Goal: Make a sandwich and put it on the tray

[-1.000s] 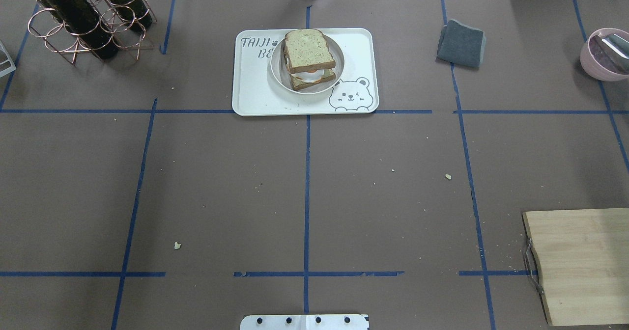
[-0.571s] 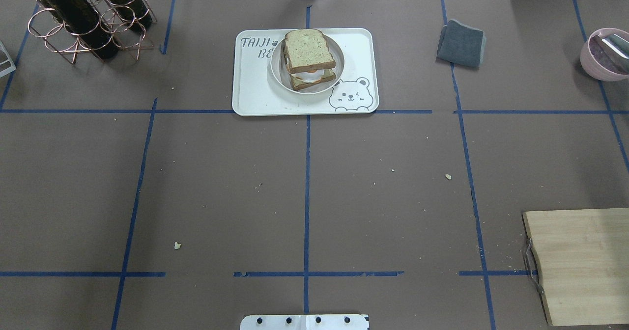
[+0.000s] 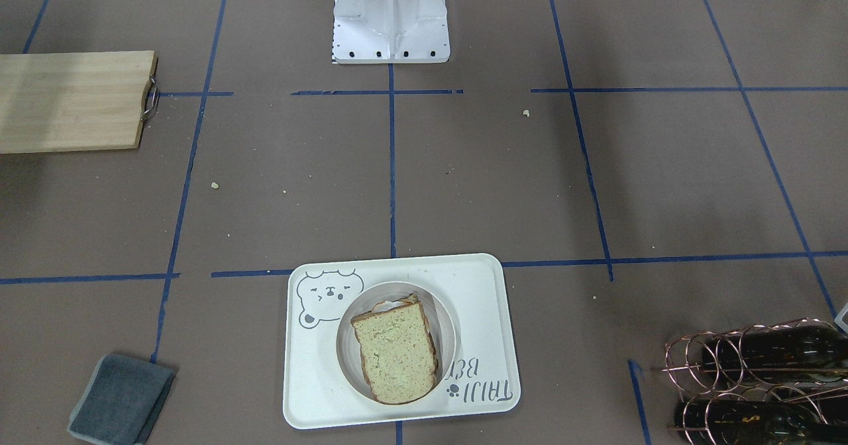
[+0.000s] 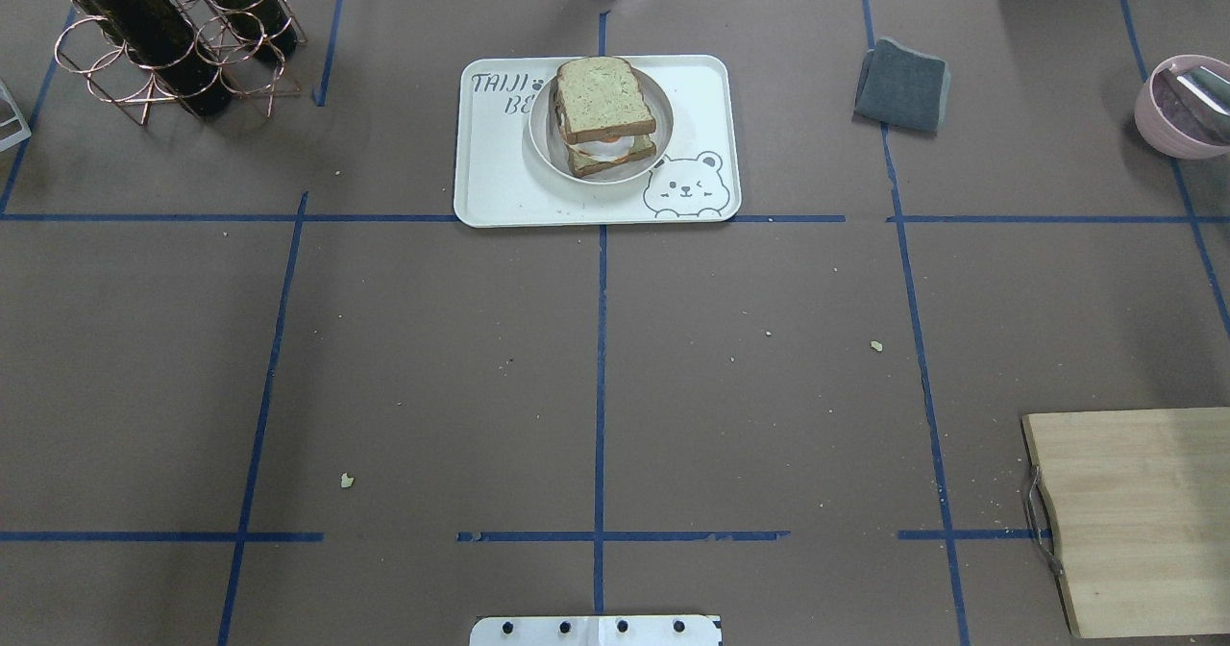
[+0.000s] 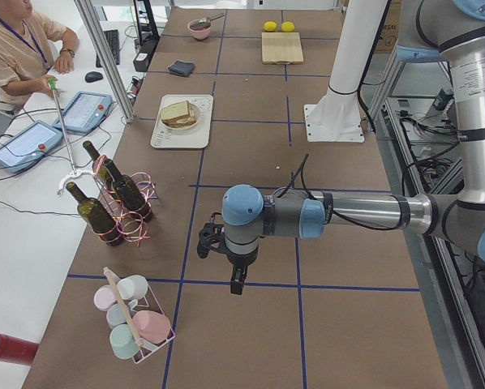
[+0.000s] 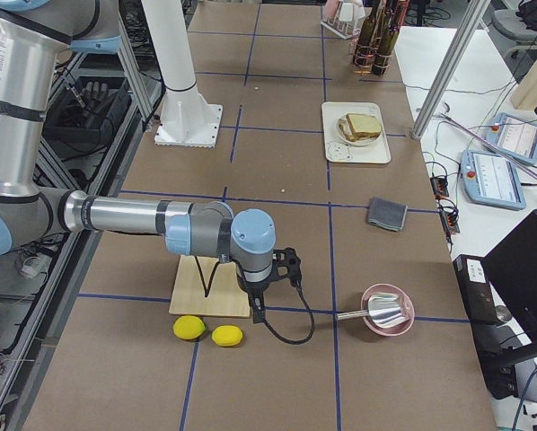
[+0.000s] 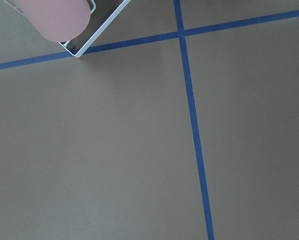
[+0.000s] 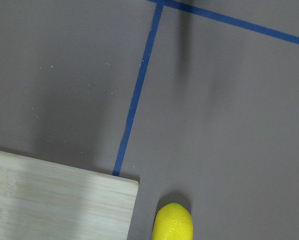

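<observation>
exterior left, sandwich [image 5: 176,113] on tray [image 5: 173,138], far from fingers [image 5: 236,283]

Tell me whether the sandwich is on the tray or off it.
On it: the sandwich sits in a round dish that rests on the tray.

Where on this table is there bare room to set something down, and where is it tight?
Widest bare patch: mid-table, between the tray and the base plate, from below the wine rack across to the cutting board; only crumbs. Smaller gap: between tray and grey cloth. Tight: the tray, where the dish holds the sandwich.
</observation>
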Tool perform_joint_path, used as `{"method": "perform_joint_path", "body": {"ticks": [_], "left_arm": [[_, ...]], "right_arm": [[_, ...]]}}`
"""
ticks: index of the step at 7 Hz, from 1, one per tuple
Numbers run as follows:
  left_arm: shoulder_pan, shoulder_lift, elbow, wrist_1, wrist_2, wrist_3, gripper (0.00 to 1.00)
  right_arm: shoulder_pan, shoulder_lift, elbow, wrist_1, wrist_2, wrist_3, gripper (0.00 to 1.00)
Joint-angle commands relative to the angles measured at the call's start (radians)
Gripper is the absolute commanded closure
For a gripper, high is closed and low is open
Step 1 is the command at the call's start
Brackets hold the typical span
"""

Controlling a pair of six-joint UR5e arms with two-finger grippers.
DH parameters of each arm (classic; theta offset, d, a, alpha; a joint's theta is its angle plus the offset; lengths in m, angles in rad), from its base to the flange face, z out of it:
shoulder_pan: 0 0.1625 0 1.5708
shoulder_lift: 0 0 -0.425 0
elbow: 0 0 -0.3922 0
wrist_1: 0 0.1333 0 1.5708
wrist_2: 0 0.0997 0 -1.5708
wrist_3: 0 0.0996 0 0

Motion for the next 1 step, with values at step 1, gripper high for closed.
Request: {"method": "perform_joint_path", "body": {"ticks": [1], "left_arm": [[0.001, 0.000, 0.005, 0.001, -0.001, 0.000, 0.00]], "right_arm": [[-0.001, 0.000, 0.000, 0.000, 0.003, -0.003, 0.00]]}}
